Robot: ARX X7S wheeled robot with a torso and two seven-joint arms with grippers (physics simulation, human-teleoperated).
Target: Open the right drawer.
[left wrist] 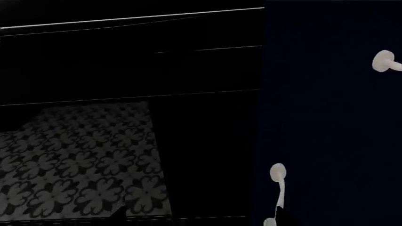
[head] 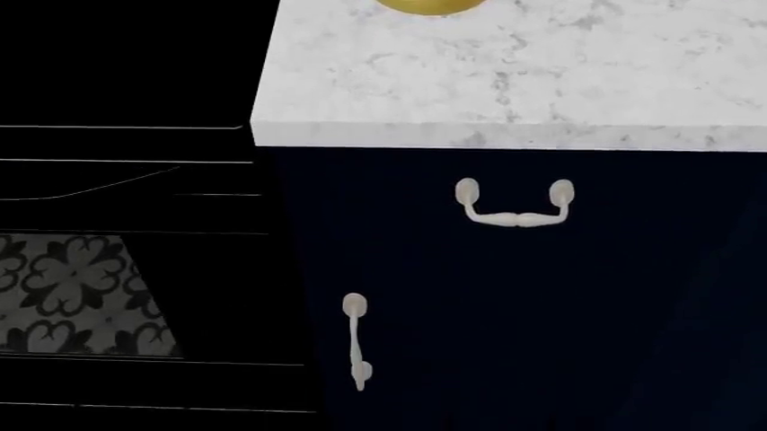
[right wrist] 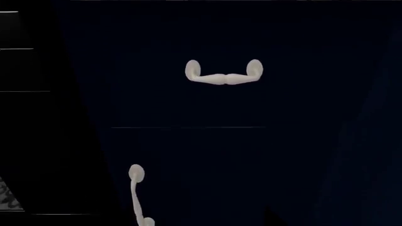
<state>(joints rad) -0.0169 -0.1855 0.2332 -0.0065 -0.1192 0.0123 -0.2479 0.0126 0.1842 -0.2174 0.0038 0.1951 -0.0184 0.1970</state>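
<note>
The right drawer (head: 612, 202) is a dark navy front under the marble counter, with a horizontal cream bail handle (head: 513, 206). It sits flush with the cabinet. It also shows in the right wrist view (right wrist: 220, 103), with its handle (right wrist: 224, 75) ahead and apart from the gripper. One handle mount (left wrist: 383, 61) shows in the left wrist view. Neither gripper shows in the head view. My left gripper (left wrist: 199, 217) shows only two dark fingertips (left wrist: 118, 214) set wide apart, empty. My right gripper shows one faint dark fingertip (right wrist: 269, 213) far off the middle, holding nothing.
A navy cabinet door with a vertical cream handle (head: 356, 341) is below and left of the drawer. A white marble countertop (head: 540, 81) carries a yellow object (head: 419, 4) at its far edge. A black unit (head: 120, 180) stands left, with patterned floor (head: 72, 287) beside it.
</note>
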